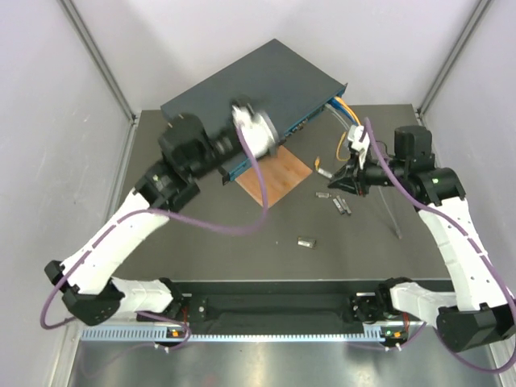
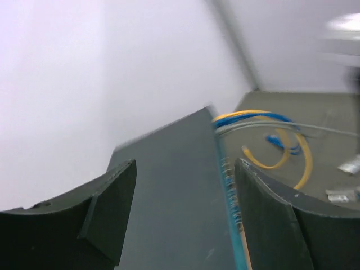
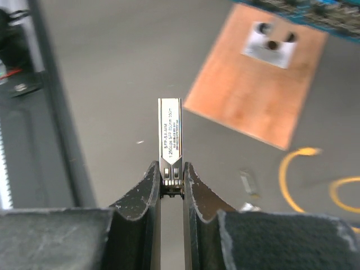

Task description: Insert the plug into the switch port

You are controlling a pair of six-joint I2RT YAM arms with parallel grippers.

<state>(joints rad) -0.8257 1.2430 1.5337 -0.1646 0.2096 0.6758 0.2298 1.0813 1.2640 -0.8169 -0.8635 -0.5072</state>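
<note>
Right gripper clamps slim silver metal plug, length pointing straight ahead; left gripper gapes above dark blue-grey switch.

White matte panels on three sides: left wall, far wall, right wall, joined at the far corners by grey metal posts, the left post and the right post. The table top is dark grey and matte, with a pale slotted cable duct along its near edge and a shiny metal sheet nearer still. Light is even and diffuse, shadows soft.
</note>
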